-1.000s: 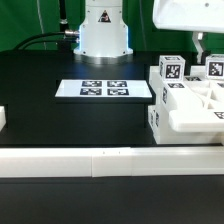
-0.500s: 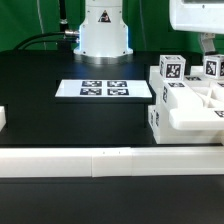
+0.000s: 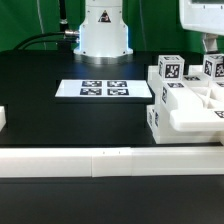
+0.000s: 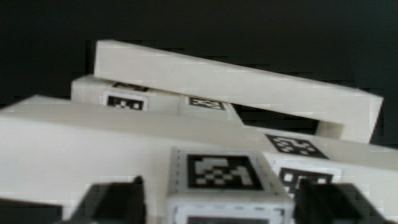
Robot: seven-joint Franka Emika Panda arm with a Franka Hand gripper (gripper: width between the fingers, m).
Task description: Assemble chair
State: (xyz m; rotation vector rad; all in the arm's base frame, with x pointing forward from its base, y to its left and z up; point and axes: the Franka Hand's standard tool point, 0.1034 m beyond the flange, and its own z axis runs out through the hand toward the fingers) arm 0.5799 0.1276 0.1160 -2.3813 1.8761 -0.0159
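Ext. view: we see the chair (image 3: 185, 100) on the black table (image 3: 60, 120) at that view's right, w/ the gripper (image 3: 213, 47) above its rear tagged post (image 3: 213, 68). Wrist view: fingers (image 4: 111, 205) flank that post (contact unclear; we can't tell jaw state).

A black table (image 3: 60, 120) fills most of the exterior view. The marker board (image 3: 105, 89) with 4 tags lies center; a long white rail (image 3: 90, 161) crosses the lower frame.
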